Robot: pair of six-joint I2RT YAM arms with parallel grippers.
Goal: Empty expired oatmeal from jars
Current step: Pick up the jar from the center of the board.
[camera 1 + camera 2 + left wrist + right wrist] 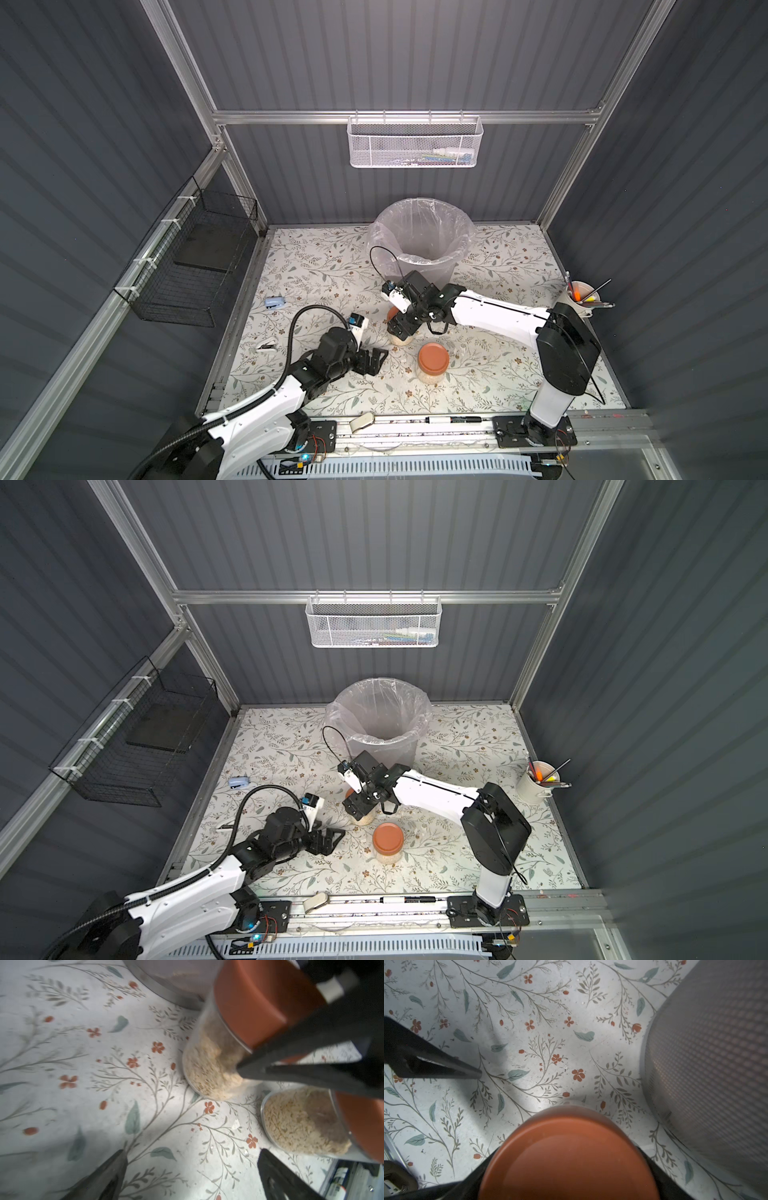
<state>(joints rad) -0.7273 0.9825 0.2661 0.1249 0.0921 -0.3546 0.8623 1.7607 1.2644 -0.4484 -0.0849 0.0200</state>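
Right tool point(401, 328) clamps the tilted jar point(402, 340) by its lid point(566, 1157), arm point(490, 309) stretched leftward; left tool point(379, 359) open.

No text, brand, number or sign can be read anywhere. The marker point(453, 419) on the front rail point(395, 434), lower centre of both top views, has a white label with dark print, too small and blurred to make out.

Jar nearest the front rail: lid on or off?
On. The orange lid caps the front jar, which stands upright with oatmeal showing through its wall.
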